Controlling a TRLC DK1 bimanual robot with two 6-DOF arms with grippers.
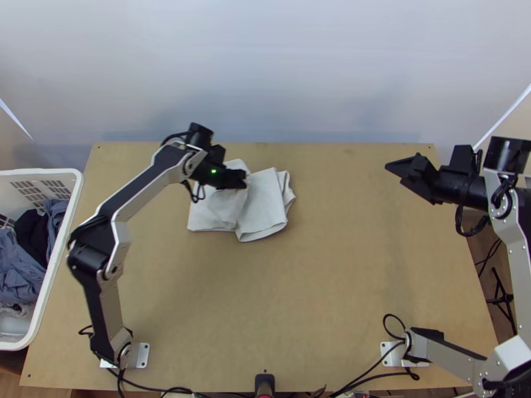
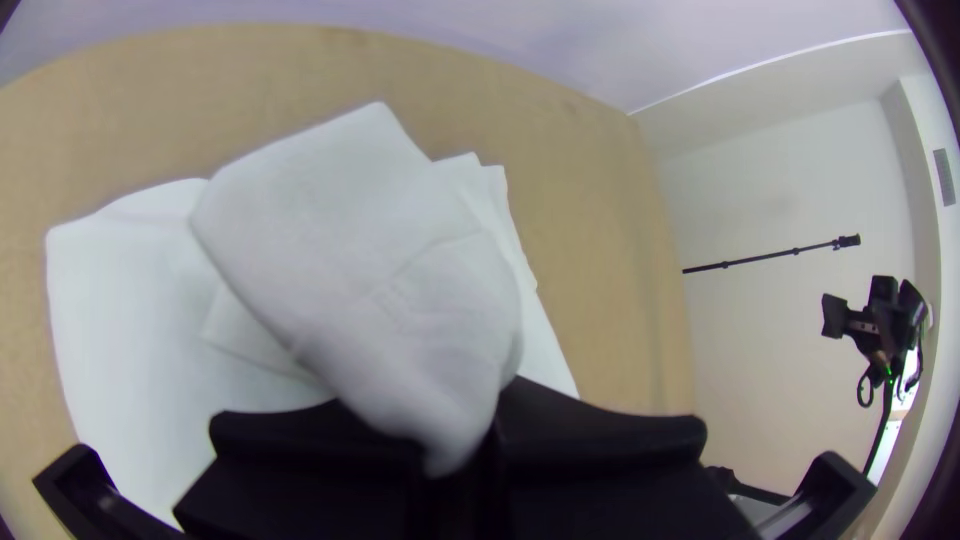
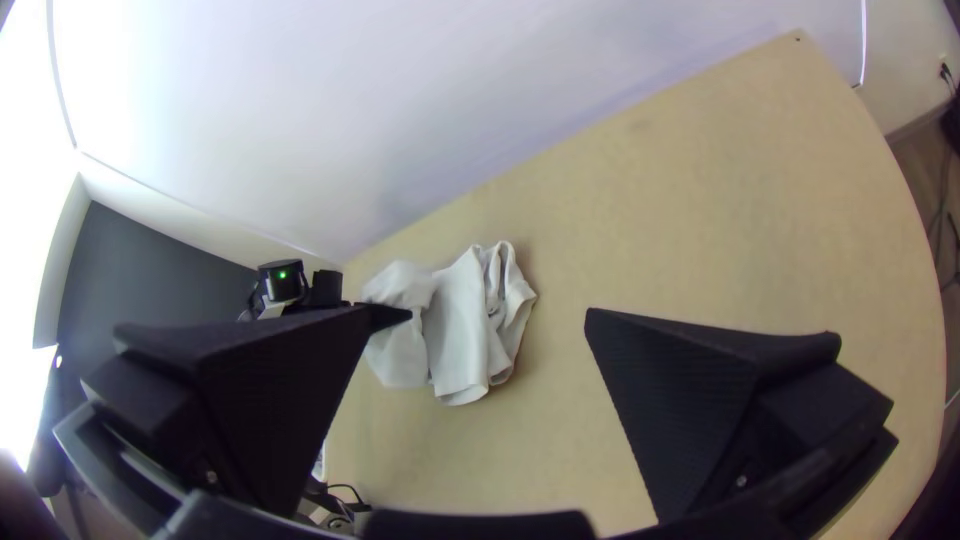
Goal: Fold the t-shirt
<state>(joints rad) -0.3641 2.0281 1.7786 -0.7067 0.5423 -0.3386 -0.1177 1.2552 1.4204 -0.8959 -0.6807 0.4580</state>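
Note:
The white t-shirt (image 1: 263, 207) lies folded into a small, uneven bundle at the back of the table, left of centre. My left gripper (image 1: 240, 179) is above it, shut on a raised part of the cloth. In the left wrist view the t-shirt (image 2: 360, 240) rises to a bunched tip between the fingers of my left gripper (image 2: 480, 445). Far off at the right stands my right gripper (image 1: 396, 174); in the right wrist view the fingers of my right gripper (image 3: 490, 320) are wide apart, with the t-shirt (image 3: 460, 325) lying well beyond them.
A white basket (image 1: 78, 199) with dark and blue clothes stands at the table's left edge. Bare wooden table (image 1: 279, 298) stretches in front of the t-shirt and between it and the right arm. A pale wall (image 1: 265, 79) runs behind the table.

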